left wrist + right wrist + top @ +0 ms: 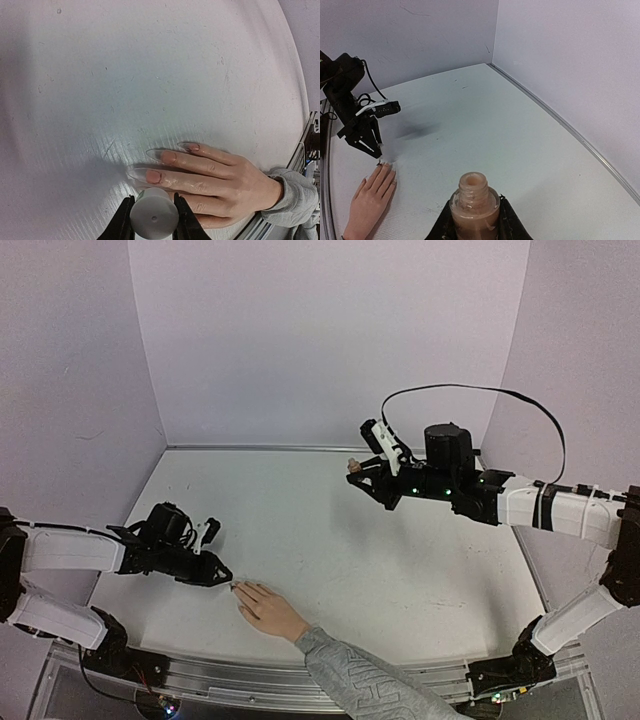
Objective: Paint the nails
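The nails (153, 176), just ahead of the left gripper (153, 222) pinching a white cap (153, 214), look tiny, hard, slippery, so dab softly; the right gripper (474, 226) hugs a bottle (474, 200).

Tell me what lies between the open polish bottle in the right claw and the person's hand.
Nothing: in the right wrist view only bare table shows between the bottle and the hand.

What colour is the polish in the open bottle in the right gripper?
Peachy nude beige, through the clear bottle. Right wrist view shows it best.
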Tool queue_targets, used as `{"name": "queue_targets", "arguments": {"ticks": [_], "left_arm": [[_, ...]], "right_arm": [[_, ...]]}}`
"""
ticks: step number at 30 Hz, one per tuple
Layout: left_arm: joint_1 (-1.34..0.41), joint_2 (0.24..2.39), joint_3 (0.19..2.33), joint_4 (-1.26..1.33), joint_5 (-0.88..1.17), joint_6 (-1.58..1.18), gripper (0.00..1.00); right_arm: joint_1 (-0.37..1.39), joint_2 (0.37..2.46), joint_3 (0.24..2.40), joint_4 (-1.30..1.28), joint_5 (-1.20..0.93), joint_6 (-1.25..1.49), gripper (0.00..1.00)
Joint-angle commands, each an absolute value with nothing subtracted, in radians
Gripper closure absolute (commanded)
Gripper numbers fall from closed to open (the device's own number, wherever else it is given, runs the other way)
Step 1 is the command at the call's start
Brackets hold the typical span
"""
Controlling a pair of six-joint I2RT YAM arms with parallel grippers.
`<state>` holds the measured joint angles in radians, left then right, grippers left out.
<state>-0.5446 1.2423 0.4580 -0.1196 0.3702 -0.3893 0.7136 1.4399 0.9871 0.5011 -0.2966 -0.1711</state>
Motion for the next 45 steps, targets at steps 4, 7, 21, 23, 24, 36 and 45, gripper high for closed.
{"name": "queue_targets", "arguments": {"ticks": [4,7,21,23,24,36,45], "left_arm": [[-0.549,1.254,0.503,-0.079,0.33,-0.388,1.0],[-0.548,1.254,0.504,-0.08,0.32,-0.39,1.0],[-0.548,1.132,0.453,-0.083,0.29,-0.406,1.0],[-0.548,1.112,0.443,-0.083,0.296,-0.405,1.0],[-0.548,1.108,0.441,-0.081,0.302,-0.403,1.0],[-0.553,1.191,0.472,-0.071,0.39,-0.369,1.0],[-0.554,1.204,0.481,-0.069,0.373,-0.368,1.0]], "right_arm": [[0.71,1.426,0.999,0.552,-0.309,-0.161,1.0],[0.709,1.426,0.997,0.552,-0.307,-0.161,1.0],[0.709,1.425,0.994,0.551,-0.306,-0.161,1.0],[0.709,1.425,0.994,0.551,-0.308,-0.161,1.0],[0.709,1.425,0.994,0.551,-0.308,-0.161,1.0],[0.709,1.424,0.994,0.552,-0.305,-0.161,1.0],[0.709,1.43,0.994,0.551,-0.309,-0.161,1.0]]}}
